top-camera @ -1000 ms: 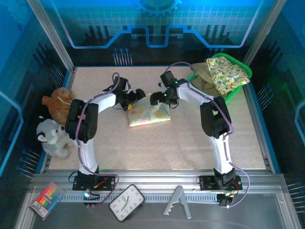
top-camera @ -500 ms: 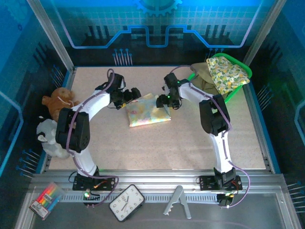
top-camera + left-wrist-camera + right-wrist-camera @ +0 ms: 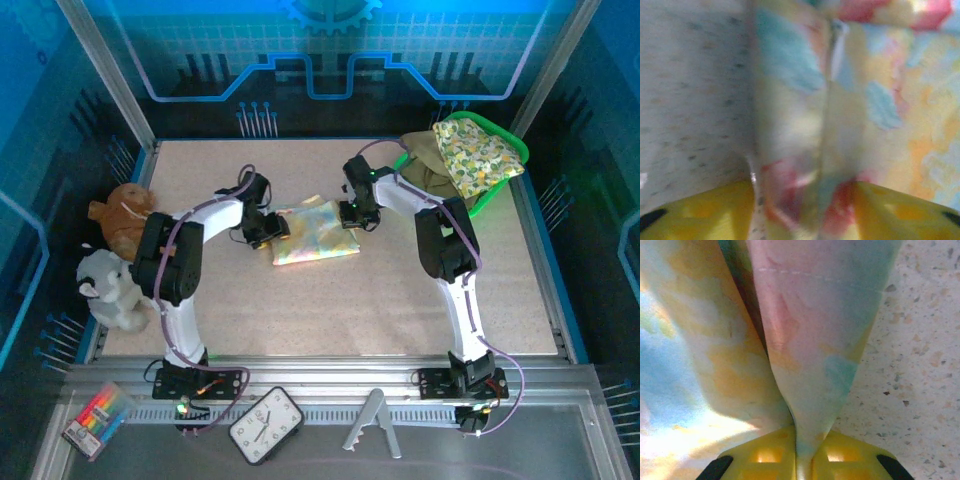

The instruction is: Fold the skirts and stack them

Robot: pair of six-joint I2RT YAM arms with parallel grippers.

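"Top external view: what is hard to make out?" asked the first.

"The left gripper (image 3: pixel 272 228) and right gripper (image 3: pixel 352 214) cover the side edges of the pastel skirt (image 3: pixel 312 238), so their jaws cannot be read from above. In the basket (image 3: pixel 498 190), the olive skirt (image 3: pixel 425 162) lies mostly under the floral skirt (image 3: pixel 478 152)."

"And the wrist views?"

"Left wrist is blurred, and the skirt runs off the frame. The yellow fingers (image 3: pixel 700 212) are cut by the bottom edge. A thick raised fold fills the gap between them and touches both, so that gripper is still closing on the skirt. Right wrist is sharp: its fingers (image 3: pixel 852 452) stand almost together, with a thin pleat pinched between them."

"Where does that skirt lie?"

"Folded on the table (image 3: pixel 400 290), between the arms, well apart from the basket at the far right corner."

"How do the arms stand?"

"The left arm bows out leftward, then its forearm runs right to the skirt's left edge. The right arm rises from its base, bends at the elbow and reaches far-left to the skirt's right edge. Both wrists are low over the cloth."
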